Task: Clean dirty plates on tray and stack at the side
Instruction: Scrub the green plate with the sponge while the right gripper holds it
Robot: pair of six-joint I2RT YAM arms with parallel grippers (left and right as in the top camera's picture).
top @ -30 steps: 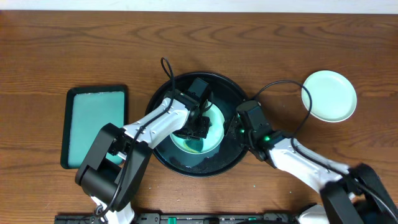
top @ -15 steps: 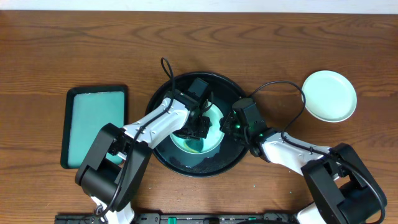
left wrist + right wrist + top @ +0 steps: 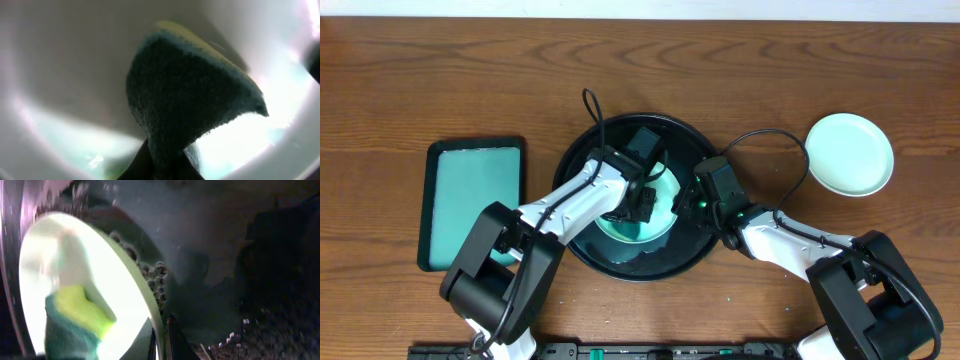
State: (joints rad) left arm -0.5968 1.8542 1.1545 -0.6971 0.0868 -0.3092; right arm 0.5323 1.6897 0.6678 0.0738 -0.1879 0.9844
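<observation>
Overhead, the black tray (image 3: 630,264) sits mid-table (image 3: 770,80), with a mint-green plate (image 3: 632,232) inside it, near its centre. The left gripper (image 3: 642,207) is over the plate's middle, clamped tight on a sponge (image 3: 190,95). The sponge's dark green face is turned away from the plate's pale surface, and a yellow layer shows along its upper edge. The right gripper (image 3: 161,336) comes in from the tray's right side. Its fingers are pinched together on the plate's right rim, one on each side of the edge. Beside that rim the wet tray floor carries a cluster of suds (image 3: 152,272). A second plate (image 3: 849,153) lies on the table well right of the tray, apart from both arms. A teal tray (image 3: 475,200) lies left of the black one.
</observation>
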